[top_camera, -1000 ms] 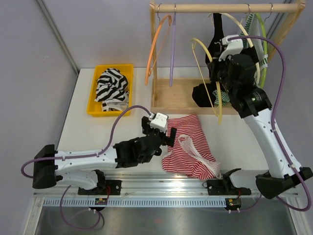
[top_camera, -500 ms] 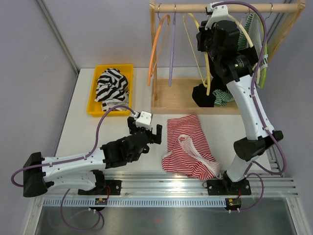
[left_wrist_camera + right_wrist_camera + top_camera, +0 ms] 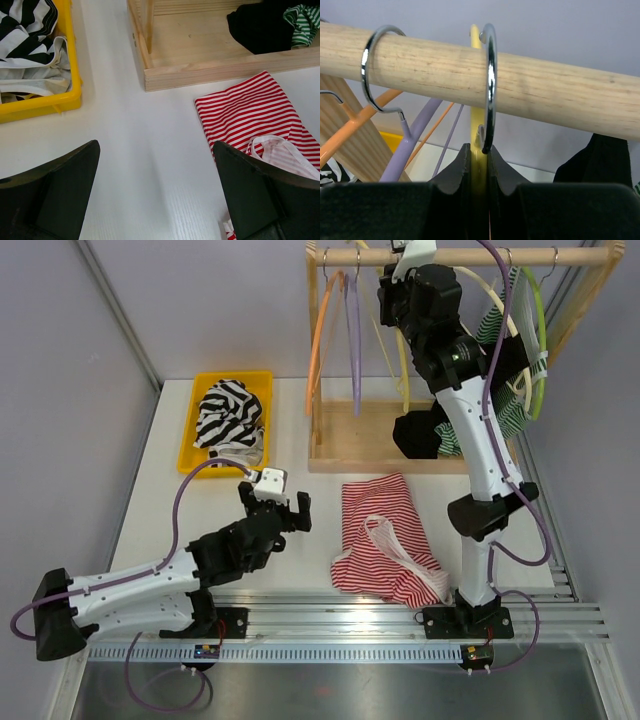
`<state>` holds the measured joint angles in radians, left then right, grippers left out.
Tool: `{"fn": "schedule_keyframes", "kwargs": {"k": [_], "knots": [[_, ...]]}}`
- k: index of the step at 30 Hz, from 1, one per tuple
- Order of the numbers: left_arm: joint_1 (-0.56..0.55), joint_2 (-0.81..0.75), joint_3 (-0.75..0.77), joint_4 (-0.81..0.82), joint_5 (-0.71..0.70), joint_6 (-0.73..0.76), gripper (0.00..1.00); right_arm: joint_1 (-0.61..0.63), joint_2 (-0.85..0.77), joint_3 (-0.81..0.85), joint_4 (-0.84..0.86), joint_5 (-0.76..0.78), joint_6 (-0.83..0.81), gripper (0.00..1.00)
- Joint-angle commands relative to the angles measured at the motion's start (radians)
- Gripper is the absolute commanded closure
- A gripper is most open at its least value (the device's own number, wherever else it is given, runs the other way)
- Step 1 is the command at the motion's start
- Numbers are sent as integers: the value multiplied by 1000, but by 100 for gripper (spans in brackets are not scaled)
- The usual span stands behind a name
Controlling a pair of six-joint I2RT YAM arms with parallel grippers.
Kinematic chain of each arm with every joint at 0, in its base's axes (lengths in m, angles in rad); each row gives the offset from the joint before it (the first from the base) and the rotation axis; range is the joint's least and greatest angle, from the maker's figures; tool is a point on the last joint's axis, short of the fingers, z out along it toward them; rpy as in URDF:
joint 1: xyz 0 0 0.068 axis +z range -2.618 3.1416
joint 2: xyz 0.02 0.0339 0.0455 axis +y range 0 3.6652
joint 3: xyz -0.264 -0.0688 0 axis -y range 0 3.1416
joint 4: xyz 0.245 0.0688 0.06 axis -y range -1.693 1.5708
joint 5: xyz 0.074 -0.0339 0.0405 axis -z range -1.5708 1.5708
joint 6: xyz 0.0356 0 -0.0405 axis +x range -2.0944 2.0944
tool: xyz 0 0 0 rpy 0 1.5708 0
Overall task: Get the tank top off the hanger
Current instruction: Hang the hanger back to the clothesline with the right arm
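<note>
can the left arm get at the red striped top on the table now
Likely yes: the left gripper is open over bare table, the red striped top lies beside it with nothing between, and the right gripper is up at the rail.

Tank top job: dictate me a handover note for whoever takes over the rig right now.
Left tool: open, empty, above the table.
Right tool: shut on the yellow hanger, whose hook sits over the rod.
Red striped top: lying on the table, off any hanger.
Done: top removed, hanger hooked on the rod.
Left, probably: release the hanger and draw the right arm clear.
</note>
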<state>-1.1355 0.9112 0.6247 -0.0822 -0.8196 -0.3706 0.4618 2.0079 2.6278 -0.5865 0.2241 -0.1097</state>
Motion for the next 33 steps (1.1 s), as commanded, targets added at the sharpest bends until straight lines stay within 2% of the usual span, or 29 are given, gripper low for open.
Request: {"fn": "schedule_keyframes", "kwargs": {"k": [1,9,19,21,22,23,28,29,30,33], "knots": [[17,-43,-17,16,2,-11,1,12,34,46,66,8,-18,100],[37,-75,-46,15,5,-14,1,26,88,48,65,14,-15,100],[43,-80,-51,19,16,-13,1,63,51,-17,88,64,-39,100],[45,-84,-52,18,14,-13,1,70,29,-23,97,81,-47,88],[45,-86,-52,18,14,-13,1,77,20,-31,102,87,-50,79],[46,-89,-52,18,14,-10,1,83,9,-40,111,92,-54,58],[45,-92,-52,15,19,-13,1,110,-110,-198,223,126,-91,30],[45,-95,-52,15,20,-13,1,124,-133,-231,247,135,-99,22],[45,-97,-54,15,20,-14,1,133,-180,-294,289,139,-110,16],[46,-103,-57,16,22,-13,1,167,-268,-408,367,159,-134,14]]}}
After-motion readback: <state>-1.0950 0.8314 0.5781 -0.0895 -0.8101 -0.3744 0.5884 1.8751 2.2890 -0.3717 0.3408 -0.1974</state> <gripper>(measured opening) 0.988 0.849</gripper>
